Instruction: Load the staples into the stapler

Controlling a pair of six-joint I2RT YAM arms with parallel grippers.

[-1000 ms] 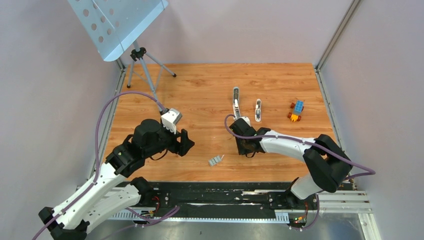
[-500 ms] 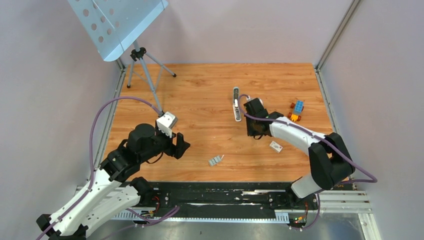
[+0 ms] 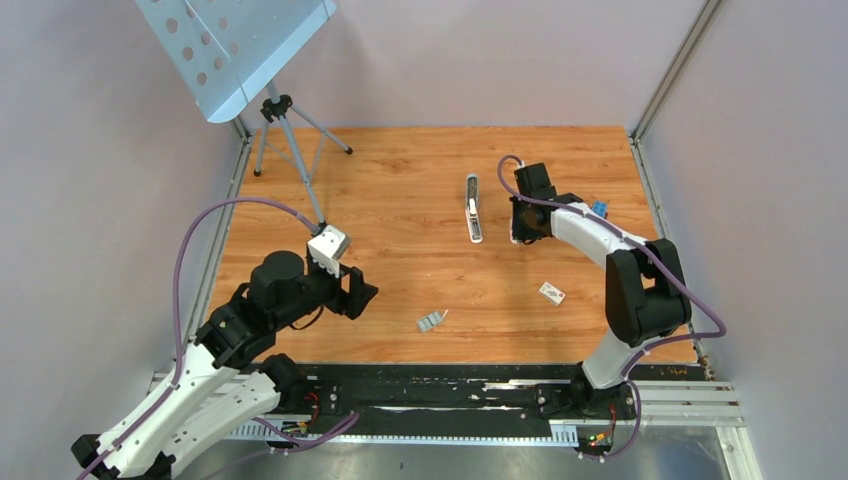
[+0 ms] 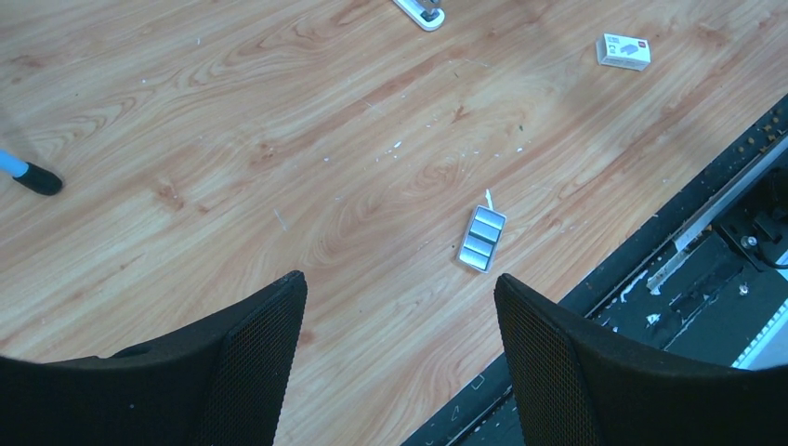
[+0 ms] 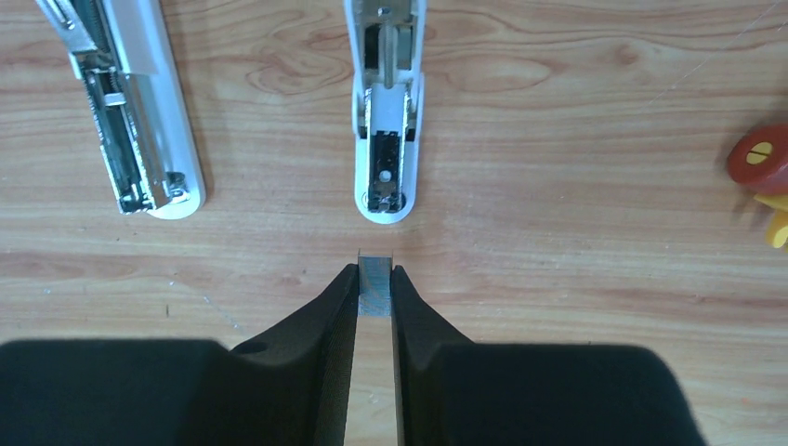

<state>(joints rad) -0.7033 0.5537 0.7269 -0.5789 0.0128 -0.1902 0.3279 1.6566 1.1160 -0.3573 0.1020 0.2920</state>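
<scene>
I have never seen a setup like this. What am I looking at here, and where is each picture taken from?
Two white-and-black robot arms, the left arm and the right arm, are bolted at the near edge of a wooden table. The wide picture comes from a fixed camera above and behind them. The other two come from a camera on each wrist, looking past its own black fingers. The left gripper is open, with a ribbed silvery block of staples on the table ahead and a small white box farther off. The right gripper pinches a short silvery staple strip, pointed at a slim white stapler lying open. A second similar stapler lies beside it, and colourful toy bricks sit nearby.
</scene>
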